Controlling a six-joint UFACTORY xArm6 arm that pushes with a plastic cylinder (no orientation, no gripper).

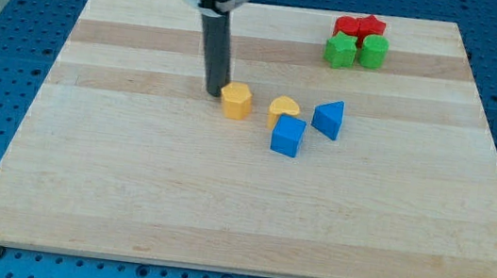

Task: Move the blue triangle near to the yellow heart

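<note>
While my tip (pixel 213 91) sits at the left edge of the yellow block (pixel 237 101) with flat sides, the blue triangle (pixel 329 119) I need lies well off toward the view's right. Between us are that yellow block, then the yellow heart (pixel 282 109), so I am on the wrong side of the whole row.

I have no fingers at all, only a dark rod, so nothing is grasped or let go; I can only push.

The blue triangle sits on the wooden desk (pixel 128 191), just to the right of the yellow heart, with a small gap between them. A blue cube (pixel 288 135) sits just below the heart, very close to it or touching it; I cannot tell which. The triangle looks already quite near the heart, so I think only a small push is left.

To close the gap, I think I must push the triangle toward the view's left. That means my tip has to get round to the triangle's right side first, going above or below the row and not through it, or I will knock the heart away.

Far up at the view's top right sit two green blocks (pixel 355 51) and two red blocks (pixel 358 25), well apart from all this.
</note>
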